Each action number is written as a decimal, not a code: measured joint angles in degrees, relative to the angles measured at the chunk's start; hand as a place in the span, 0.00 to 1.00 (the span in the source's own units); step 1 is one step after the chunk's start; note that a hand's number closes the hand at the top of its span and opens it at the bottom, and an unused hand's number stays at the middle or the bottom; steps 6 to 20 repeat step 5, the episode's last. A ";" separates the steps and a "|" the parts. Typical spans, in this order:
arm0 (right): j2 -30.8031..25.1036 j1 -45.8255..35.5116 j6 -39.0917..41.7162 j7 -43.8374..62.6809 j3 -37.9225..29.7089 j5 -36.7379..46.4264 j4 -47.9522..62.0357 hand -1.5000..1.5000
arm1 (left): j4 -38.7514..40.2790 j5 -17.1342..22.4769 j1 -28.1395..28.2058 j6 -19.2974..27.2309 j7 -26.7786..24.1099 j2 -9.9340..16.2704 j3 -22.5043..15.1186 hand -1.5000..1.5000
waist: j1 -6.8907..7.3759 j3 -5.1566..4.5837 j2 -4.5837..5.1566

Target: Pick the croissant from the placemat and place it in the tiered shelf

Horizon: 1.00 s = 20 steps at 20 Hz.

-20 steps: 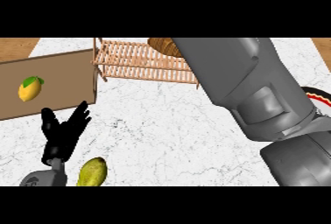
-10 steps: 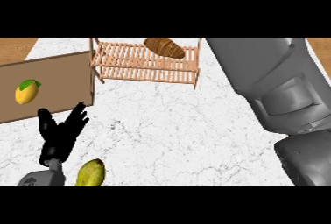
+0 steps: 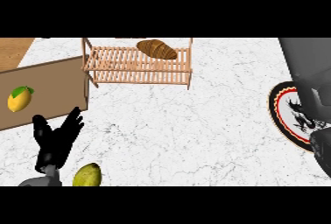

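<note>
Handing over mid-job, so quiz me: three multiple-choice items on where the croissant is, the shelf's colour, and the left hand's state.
1. The brown croissant lies:
A on the placemat
B on the slatted wooden tiered shelf
C on the plate

2. The shelf is:
A light wood
B black
C blue

3. The robot's left hand is:
A curled round a lemon
B open, holding nothing
C on the shelf

B: the croissant rests on the shelf's top tier.
A: its slats are pale wood.
B: the left hand has its fingers straight, at lower left.
</note>
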 measured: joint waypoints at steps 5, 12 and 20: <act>-3.48 7.93 5.74 2.48 0.30 -2.62 -11.98 0.00 | 0.34 0.72 -0.02 -0.57 0.40 0.69 0.91 0.50 | -0.65 0.04 -0.16; -3.48 7.93 5.74 2.48 0.30 -2.62 -11.98 0.00 | 0.34 0.72 -0.02 -0.57 0.40 0.69 0.91 0.50 | -0.65 0.04 -0.16; -3.48 7.93 5.74 2.48 0.30 -2.62 -11.98 0.00 | 0.34 0.72 -0.02 -0.57 0.40 0.69 0.91 0.50 | -0.65 0.04 -0.16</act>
